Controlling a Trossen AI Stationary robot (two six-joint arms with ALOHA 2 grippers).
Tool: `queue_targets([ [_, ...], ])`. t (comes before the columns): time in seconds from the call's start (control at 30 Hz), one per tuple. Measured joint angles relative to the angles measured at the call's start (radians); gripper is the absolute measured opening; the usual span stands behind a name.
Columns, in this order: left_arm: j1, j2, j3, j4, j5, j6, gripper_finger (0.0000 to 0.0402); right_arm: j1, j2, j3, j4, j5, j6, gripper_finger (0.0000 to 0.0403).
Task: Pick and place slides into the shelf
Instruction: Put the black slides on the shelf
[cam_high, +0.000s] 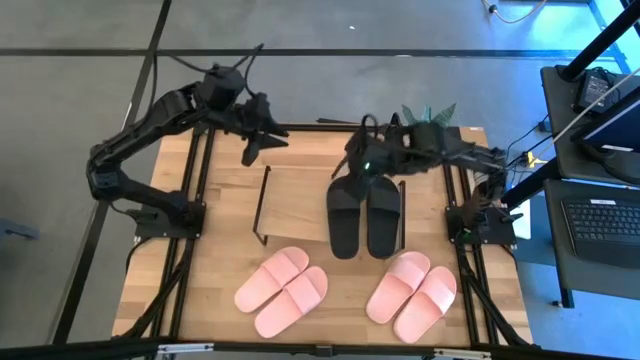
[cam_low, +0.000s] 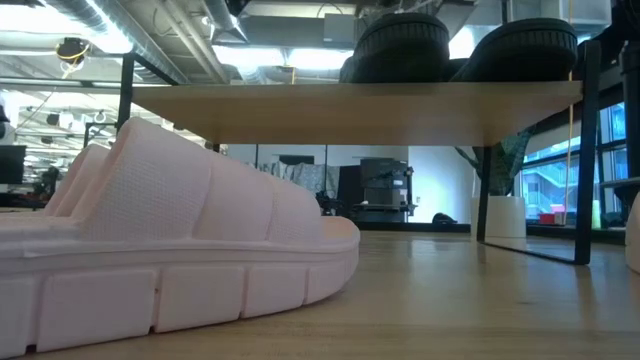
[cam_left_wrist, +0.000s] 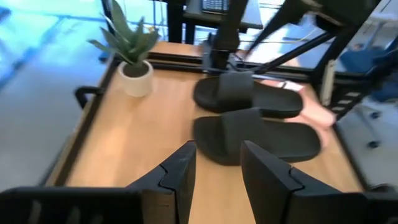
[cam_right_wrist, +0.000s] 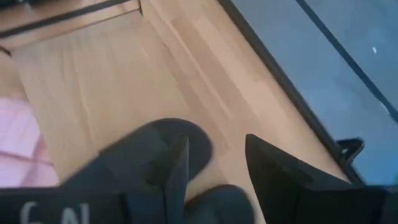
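Note:
Two black slides (cam_high: 345, 215) (cam_high: 385, 215) lie side by side, soles down, on the right part of the shelf's wood top board (cam_high: 300, 190). In the low view they show on that board (cam_low: 400, 40). Two pink pairs (cam_high: 282, 290) (cam_high: 412, 295) rest on the table near its front edge. My left gripper (cam_high: 252, 150) hangs in the air over the shelf's far left corner, open and empty (cam_left_wrist: 217, 174). My right gripper (cam_high: 352, 168) hovers above the far ends of the black slides (cam_right_wrist: 149, 149), open with nothing between its fingers (cam_right_wrist: 214, 168).
A small potted plant (cam_high: 430, 115) stands at the table's far right corner. The shelf's thin black legs (cam_low: 585, 150) stand on the tabletop. Bare wood lies on the left part of the shelf board and between the two pink pairs.

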Motion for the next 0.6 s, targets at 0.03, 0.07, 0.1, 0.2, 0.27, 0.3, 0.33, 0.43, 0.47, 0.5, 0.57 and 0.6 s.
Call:
queue_targets([
  [0.03,-0.013,0.0,0.0,0.0,-0.004,-0.028,0.0119,-0.021,-0.013,0.0,0.0,-0.017,-0.044,0.0159],
  [0.07,-0.028,0.001,0.0,0.0,-0.016,-0.051,0.0119,-0.042,-0.026,0.0,0.0,-0.028,-0.089,0.0159],
  [0.1,-0.043,0.005,0.0,0.0,-0.035,-0.07,0.0119,-0.063,-0.038,0.0,0.0,-0.035,-0.125,0.0159],
  [0.2,-0.091,0.019,-0.001,-0.001,-0.109,-0.118,0.0119,-0.117,-0.074,-0.003,0.001,-0.11,-0.232,0.0159],
  [0.27,-0.125,0.028,-0.001,0.016,-0.16,-0.168,0.0119,-0.139,-0.109,-0.031,0.006,-0.144,-0.281,0.0159],
  [0.3,-0.142,0.031,-0.001,0.027,-0.18,-0.195,0.0119,-0.147,-0.135,-0.057,0.02,-0.147,-0.302,0.0159],
  [0.33,-0.154,0.037,-0.001,0.041,-0.198,-0.218,0.0119,-0.154,-0.165,-0.093,0.045,-0.15,-0.324,0.0159],
  [0.43,-0.196,0.053,-0.001,0.087,-0.23,-0.271,0.0119,-0.185,-0.272,-0.261,0.175,-0.21,-0.392,0.0159],
  [0.47,-0.206,0.059,-0.001,0.105,-0.231,-0.275,0.0119,-0.196,-0.313,-0.334,0.247,-0.251,-0.418,0.0159],
  [0.5,-0.216,0.064,-0.001,0.12,-0.233,-0.275,0.0119,-0.211,-0.357,-0.41,0.323,-0.298,-0.441,0.0159],
  [0.57,-0.236,0.07,-0.001,0.142,-0.233,-0.275,0.0119,-0.241,-0.438,-0.554,0.439,-0.37,-0.478,0.0159],
  [0.6,-0.245,0.072,-0.001,0.16,-0.233,-0.276,0.0119,-0.256,-0.478,-0.62,0.481,-0.385,-0.48,0.0159],
])
